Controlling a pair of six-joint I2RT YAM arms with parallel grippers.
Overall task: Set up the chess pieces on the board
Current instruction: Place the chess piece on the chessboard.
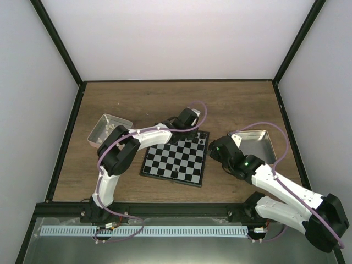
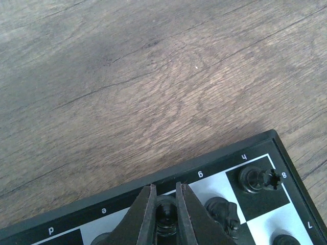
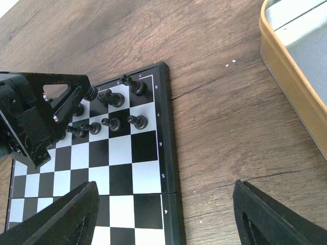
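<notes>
Left wrist: L fingers (image 2: 142, 218) clamp 1 black piece (image 2: 166, 218); 1 knight (image 2: 223, 214), 1 rook (image 2: 255, 179) beside; R fingers (image 3: 61, 219) apart.

Board (image 1: 175, 160): middle of counter (image 1: 165, 104). Chess pieces (image 3: 115, 109): two rows at board's far right corner. One piece (image 2: 166, 217) in the far row sits between the fingers of the left tool (image 2: 165, 193). Left tin (image 1: 110, 116): left of board, near counter's left edge. Right tin (image 1: 258, 146): right of board.

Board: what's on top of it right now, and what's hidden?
Black chess pieces cluster at the far right corner of the board. The left gripper is shut on one in the edge row. Its body covers neighbouring squares, so the pieces cannot all be counted.
</notes>
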